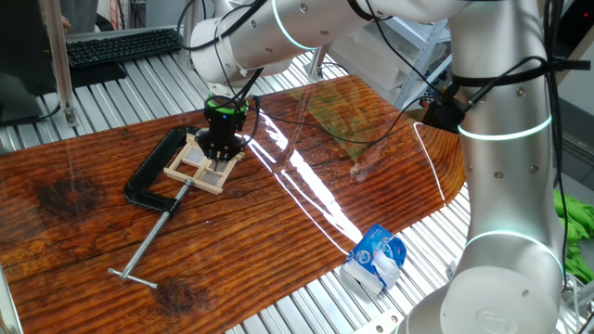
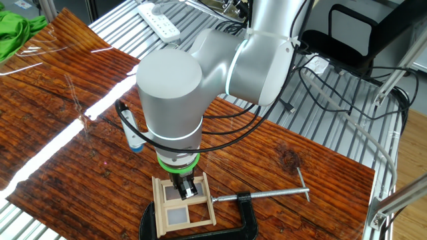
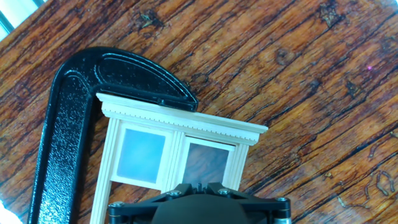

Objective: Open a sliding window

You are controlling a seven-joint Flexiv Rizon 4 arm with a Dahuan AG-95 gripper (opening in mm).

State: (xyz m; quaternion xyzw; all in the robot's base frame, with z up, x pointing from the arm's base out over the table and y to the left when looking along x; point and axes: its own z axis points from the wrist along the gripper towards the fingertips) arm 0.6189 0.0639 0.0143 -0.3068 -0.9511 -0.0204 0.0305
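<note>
Your tool (image 2: 185, 189) is down on the sliding window (image 2: 183, 205), its tip on a pane and its fingers closed, though the hand view shows only the tool's black body at the bottom edge. The window lies flat on the wooden counter (image 1: 278, 232), pinned by the black C-clamp (image 1: 153, 176). Judging by the 2 panes in the hand view, the slide looks barely started, with most of the opening left.
</note>
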